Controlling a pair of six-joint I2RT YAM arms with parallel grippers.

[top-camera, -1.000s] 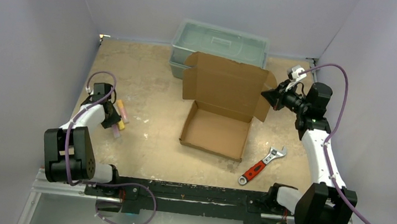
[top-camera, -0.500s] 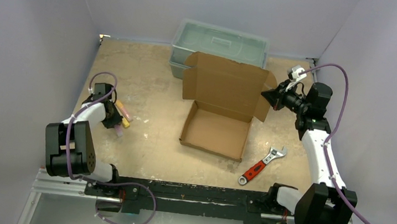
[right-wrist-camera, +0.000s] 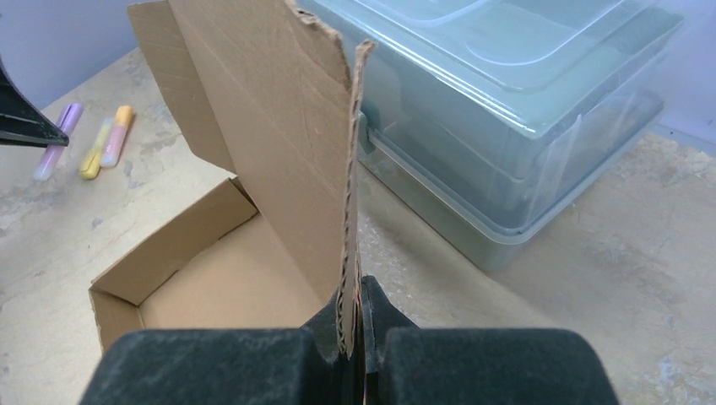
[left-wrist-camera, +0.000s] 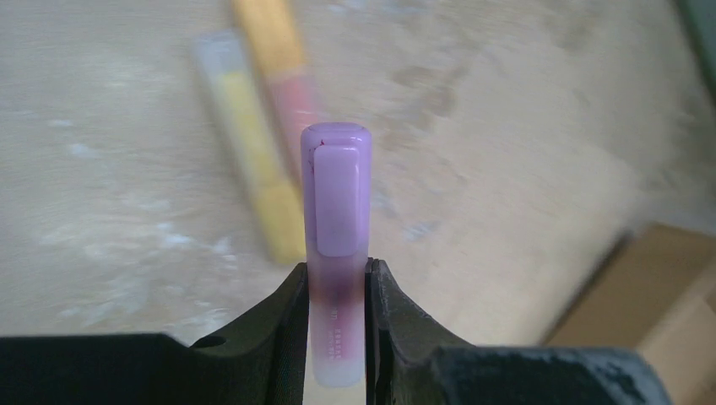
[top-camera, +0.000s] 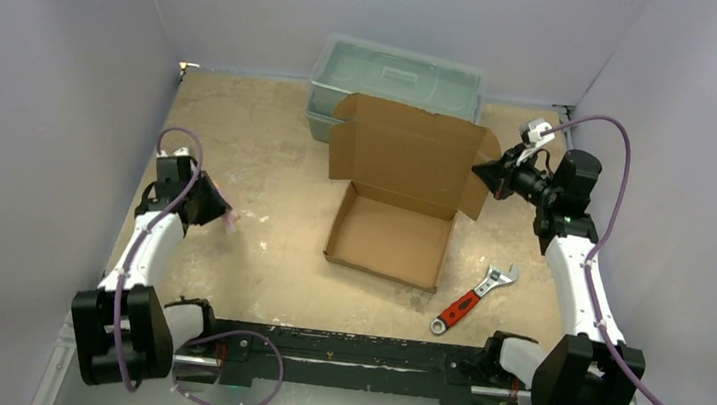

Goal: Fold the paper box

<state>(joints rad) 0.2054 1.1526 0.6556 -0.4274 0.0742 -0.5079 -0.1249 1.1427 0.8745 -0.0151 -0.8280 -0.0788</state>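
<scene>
The right gripper [right-wrist-camera: 353,308] pinches the paper box [top-camera: 391,234] by its flap [right-wrist-camera: 349,169]; it should fold slowly. The left gripper [left-wrist-camera: 336,291] grasps a purple marker [left-wrist-camera: 337,194].

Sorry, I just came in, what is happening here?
The right gripper pinches a side flap on the raised lid of the paper box, whose tray sits open on the table. The left gripper, away at the left, grips a purple highlighter beside two other highlighters. A wrench and a plastic toolbox lie nearby.
</scene>
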